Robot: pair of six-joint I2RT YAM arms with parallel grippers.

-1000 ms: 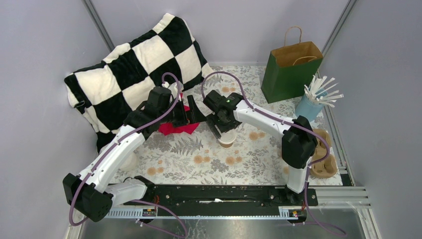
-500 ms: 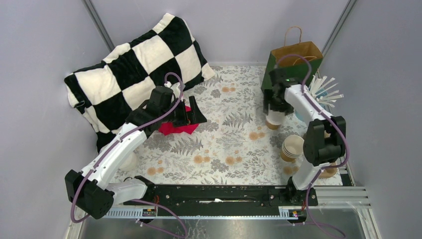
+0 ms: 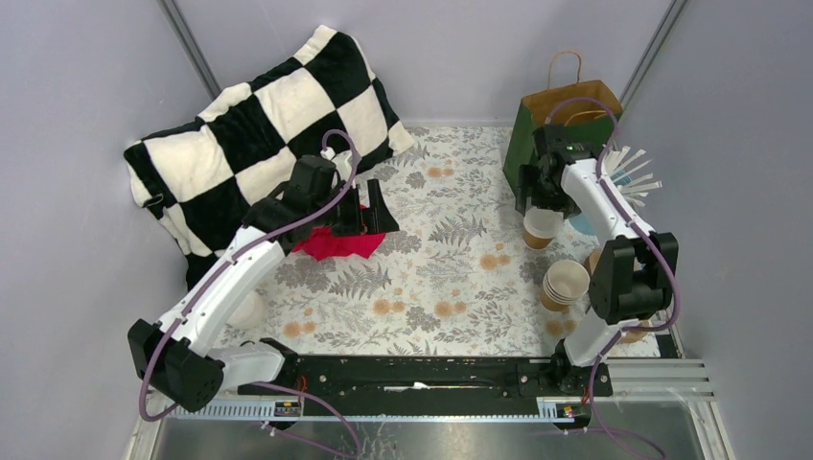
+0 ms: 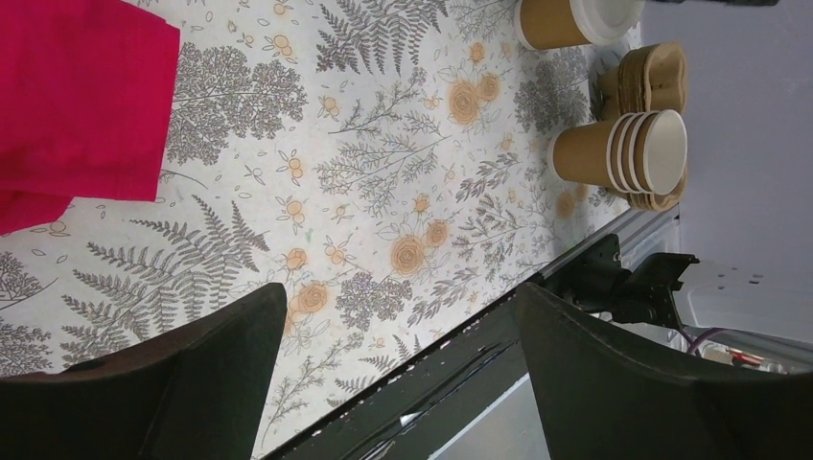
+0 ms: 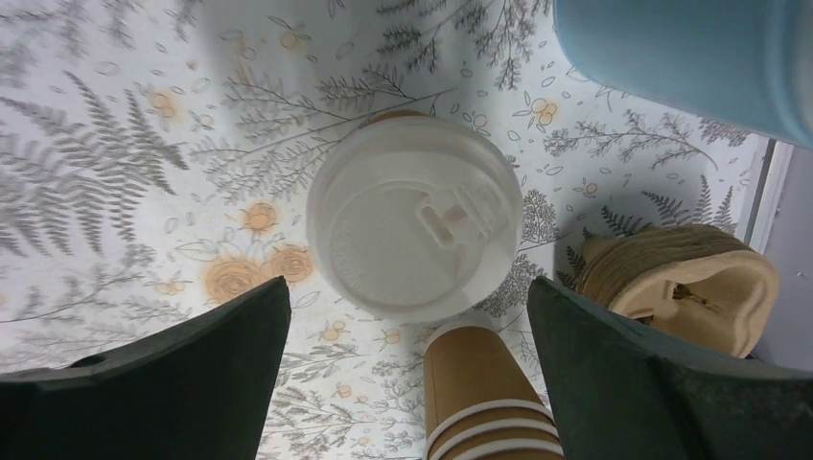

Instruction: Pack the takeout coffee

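Right pincer [image 5: 405, 292] is released: its two jaws stand wide apart over the takeout coffee [image 5: 412, 235], one on each side of the white lid, and neither touches it. The cup stands upright on the bench [image 3: 451, 278], just on the near side of the green paper bag [image 3: 556, 144], outside of it. The raised marks on the lid are too blurred to read. A stack of lidless cups [image 3: 564, 285] lies nearer than the bag, in front of the coffee, and the cardboard carrier [image 5: 690, 273] is beside that stack.

Half a second ago the same pincer was closed around the cup at almost this place; one second ago the cup was at the middle of the bench, well apart from the bag. Left pincer [image 4: 398, 292] is also released and empty, far left of the bag beside a red cloth [image 4: 77, 105], nearly as before.
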